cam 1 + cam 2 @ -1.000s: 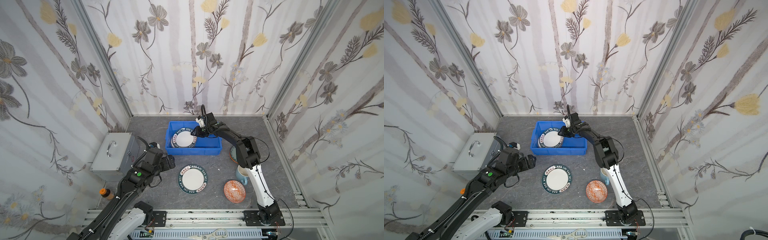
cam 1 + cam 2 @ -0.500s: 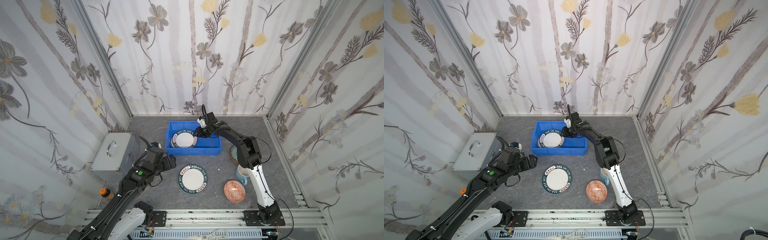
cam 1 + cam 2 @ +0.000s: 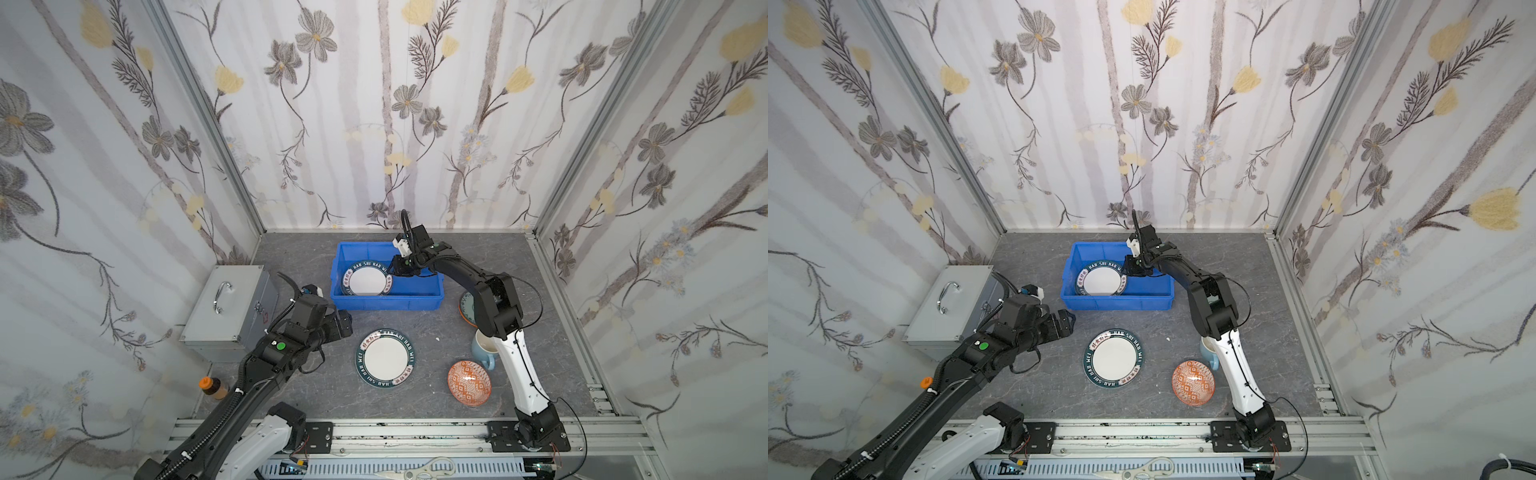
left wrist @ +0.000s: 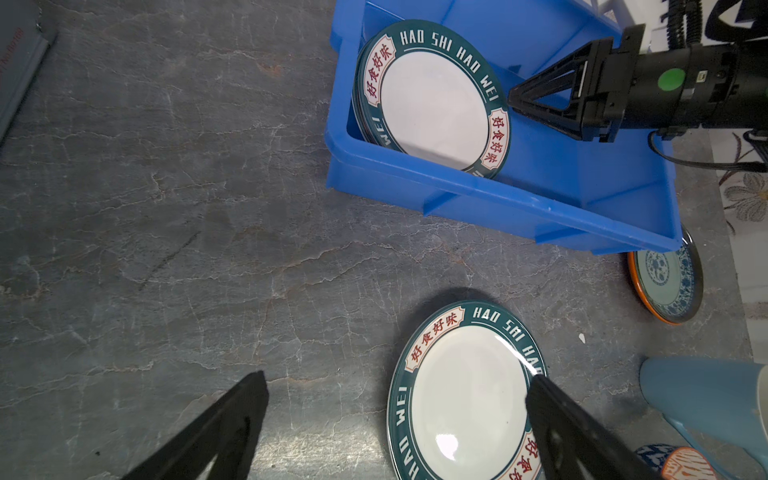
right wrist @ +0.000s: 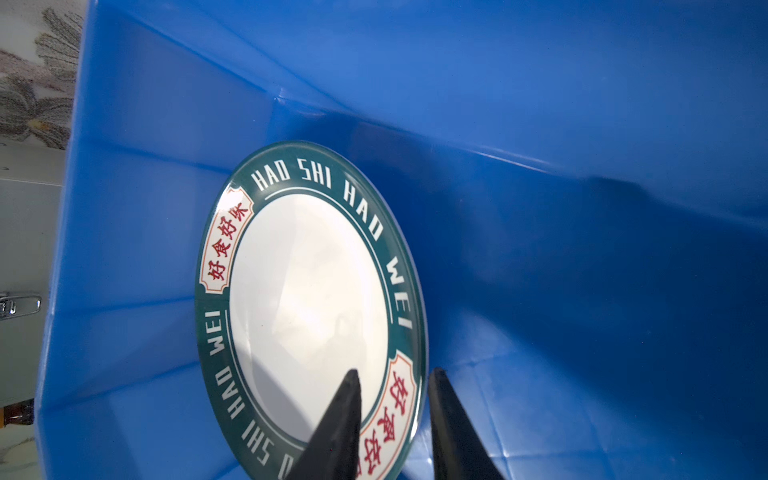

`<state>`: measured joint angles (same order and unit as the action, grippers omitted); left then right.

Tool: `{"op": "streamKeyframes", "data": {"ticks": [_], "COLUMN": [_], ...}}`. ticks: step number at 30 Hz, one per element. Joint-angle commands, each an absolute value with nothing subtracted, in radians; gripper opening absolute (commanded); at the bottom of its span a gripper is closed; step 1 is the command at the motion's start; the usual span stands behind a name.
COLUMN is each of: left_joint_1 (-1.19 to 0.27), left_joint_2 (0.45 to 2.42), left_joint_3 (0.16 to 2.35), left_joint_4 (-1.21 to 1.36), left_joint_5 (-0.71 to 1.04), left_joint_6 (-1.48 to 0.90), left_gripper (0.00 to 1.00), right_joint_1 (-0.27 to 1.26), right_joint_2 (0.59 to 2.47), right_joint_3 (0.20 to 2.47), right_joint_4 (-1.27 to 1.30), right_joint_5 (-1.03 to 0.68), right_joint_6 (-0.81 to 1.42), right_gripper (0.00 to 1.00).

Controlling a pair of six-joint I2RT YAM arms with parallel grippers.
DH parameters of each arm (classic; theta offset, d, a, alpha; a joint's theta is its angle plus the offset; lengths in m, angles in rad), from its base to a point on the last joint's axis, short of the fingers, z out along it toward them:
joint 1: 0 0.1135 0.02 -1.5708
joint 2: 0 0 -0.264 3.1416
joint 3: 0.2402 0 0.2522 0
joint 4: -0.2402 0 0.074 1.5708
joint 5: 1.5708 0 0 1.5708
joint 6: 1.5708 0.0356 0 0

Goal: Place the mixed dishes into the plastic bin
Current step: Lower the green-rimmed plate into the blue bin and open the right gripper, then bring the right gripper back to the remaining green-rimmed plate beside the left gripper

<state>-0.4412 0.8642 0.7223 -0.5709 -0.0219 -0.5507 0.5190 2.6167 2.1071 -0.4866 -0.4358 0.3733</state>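
Right hand (image 5: 395, 371) straddles tilted green-rimmed plate (image 5: 307, 291) in bin (image 5: 582, 249).

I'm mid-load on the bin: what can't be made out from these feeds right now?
Right end effector: the right wrist view shows its fingers either side of the lettered plate's rim; whether they grip is unclear.
Lower plates in the bin: the left wrist view shows only thin edges under the lettered plate; uncountable.
Teal plate: in both top views, mostly behind the right arm.
Mug: partly behind that arm there.
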Motion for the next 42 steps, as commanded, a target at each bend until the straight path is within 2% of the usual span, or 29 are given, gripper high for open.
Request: {"op": "streamKeyframes", "data": {"ticks": [1, 8, 12, 17, 21, 26, 30, 35, 42], "left_joint_1": [-0.44, -0.441, -0.44, -0.451, -0.483, -0.548, -0.592, -0.631, -0.644], "left_joint_2": [0.862, 0.862, 0.869, 0.897, 0.905, 0.918, 0.96, 0.994, 1.018], "left_joint_3": [0.72, 0.697, 0.657, 0.588, 0.548, 0.508, 0.492, 0.467, 0.447], "left_joint_4": [-0.549, -0.548, -0.537, -0.478, -0.456, -0.423, -0.429, -0.432, -0.398], "left_joint_5": [-0.017, 0.01, 0.054, 0.137, 0.14, 0.131, 0.123, 0.105, 0.092], "left_joint_6": [-0.549, -0.561, -0.585, -0.631, -0.65, -0.675, -0.676, -0.675, -0.685], "left_gripper": [1.0, 1.0, 0.97, 0.89, 0.84, 0.68, 0.65, 0.64, 0.62], "right_joint_1": [0.522, 0.526, 0.53, 0.569, 0.612, 0.683, 0.725, 0.799, 0.905], "right_joint_2": [2.604, 2.435, 2.295, 2.056, 1.86, 1.629, 1.49, 1.442, 1.587], "right_joint_3": [2.106, 2.073, 1.998, 1.725, 1.474, 1.189, 1.002, 0.856, 0.859], "right_joint_4": [-0.457, -0.482, -0.504, -0.473, -0.431, -0.374, -0.318, -0.259, -0.24], "right_joint_5": [-0.442, -0.355, -0.334, -0.323, -0.293, -0.262, -0.258, -0.215, -0.173], "right_joint_6": [0.367, 0.283, 0.25, 0.219, 0.239, 0.308, 0.383, 0.459, 0.498], "right_gripper": [0.31, 0.45, 0.45, 0.43, 0.38, 0.37, 0.37, 0.38, 0.38]}}
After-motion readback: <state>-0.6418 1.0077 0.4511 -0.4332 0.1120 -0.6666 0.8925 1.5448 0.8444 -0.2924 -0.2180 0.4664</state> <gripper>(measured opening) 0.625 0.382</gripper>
